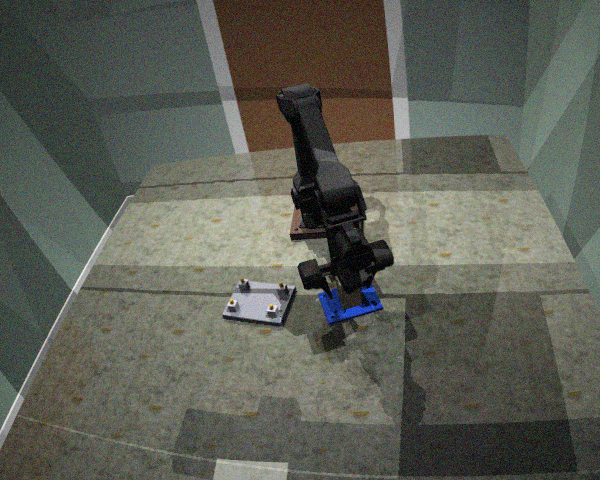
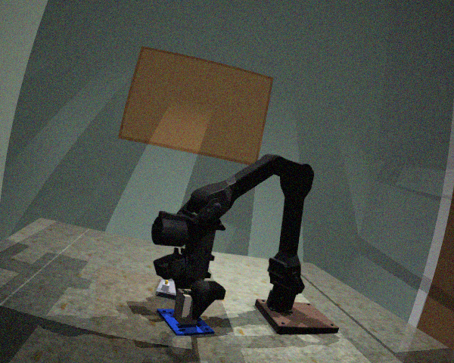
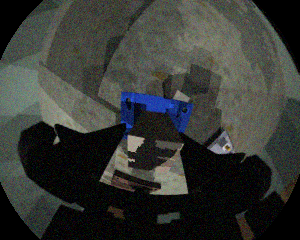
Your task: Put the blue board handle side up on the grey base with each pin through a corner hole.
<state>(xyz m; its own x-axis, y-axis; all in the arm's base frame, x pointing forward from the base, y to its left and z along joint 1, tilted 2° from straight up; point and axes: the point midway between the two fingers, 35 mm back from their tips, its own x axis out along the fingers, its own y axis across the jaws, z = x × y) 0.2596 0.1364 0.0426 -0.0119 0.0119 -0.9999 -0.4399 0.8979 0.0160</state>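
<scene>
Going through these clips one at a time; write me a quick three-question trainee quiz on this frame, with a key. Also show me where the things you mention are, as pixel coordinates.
1. True or false: the blue board (image 1: pixel 353 312) (image 2: pixel 168 318) (image 3: pixel 157 104) is seated on the grey base (image 1: pixel 256 304) (image 2: pixel 165 293) (image 3: pixel 219 148).
2. Fill in: each post on the base is topped by a ____ pin.
3. Multiple choice: the gripper (image 1: pixel 348 298) (image 2: pixel 190 318) (image 3: pixel 152 131) is positioned
A) over the base
B) at the board
C) beside the orange panel

Key: 1 false; 2 gold; 3 B
</scene>
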